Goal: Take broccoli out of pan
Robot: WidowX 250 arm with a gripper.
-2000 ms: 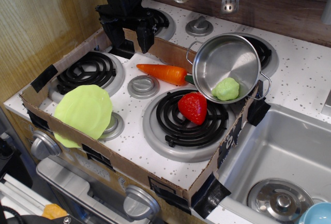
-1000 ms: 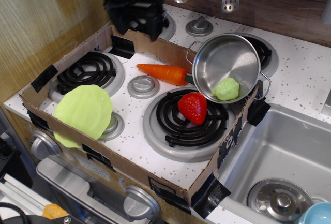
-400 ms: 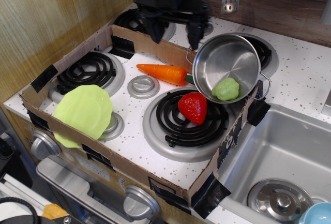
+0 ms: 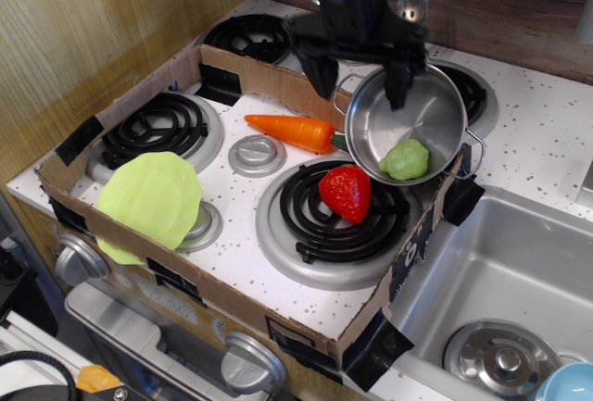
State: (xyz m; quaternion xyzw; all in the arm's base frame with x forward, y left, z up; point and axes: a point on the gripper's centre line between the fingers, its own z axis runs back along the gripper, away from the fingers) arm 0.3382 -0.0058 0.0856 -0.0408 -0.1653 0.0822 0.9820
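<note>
Gripper [image 4: 361, 75] spread wide above pan [image 4: 405, 121], upper centre. Broccoli [image 4: 406, 159] looks light, rigid, slick; pinch its lumpy sides.

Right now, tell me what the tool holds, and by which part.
Nothing. The tool hangs open above the pan's far rim, fingers spread; the broccoli lies untouched in the pan.

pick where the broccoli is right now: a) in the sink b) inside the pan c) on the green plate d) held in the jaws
b: the broccoli lies inside the pan, against its lower rim, while the gripper hangs above the pan with its jaws spread and empty.
</note>
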